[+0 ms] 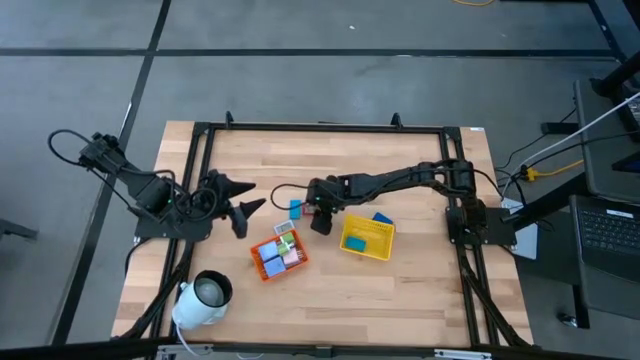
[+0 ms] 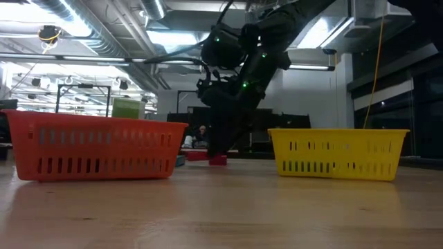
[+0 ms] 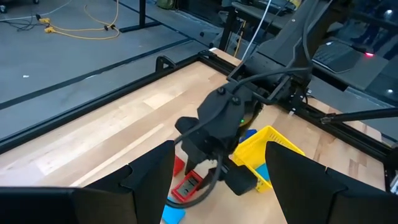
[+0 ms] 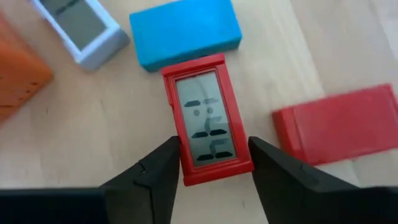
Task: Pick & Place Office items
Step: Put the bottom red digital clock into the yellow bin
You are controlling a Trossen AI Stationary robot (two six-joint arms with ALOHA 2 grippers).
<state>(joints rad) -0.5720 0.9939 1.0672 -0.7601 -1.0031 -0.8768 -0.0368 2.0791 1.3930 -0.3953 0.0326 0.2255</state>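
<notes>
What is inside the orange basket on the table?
The orange basket holds small blocks in blue, green, pink and white, seen from above. Anything lying beneath them is covered, and from table height its slatted wall hides all but a green block.

On my low camera, the orange basket (image 2: 93, 147) sits toward the table's left edge and the yellow basket (image 2: 337, 153) toward its right. Between them a dark arm (image 2: 242, 66) reaches down over a small red piece (image 2: 218, 160).
</notes>
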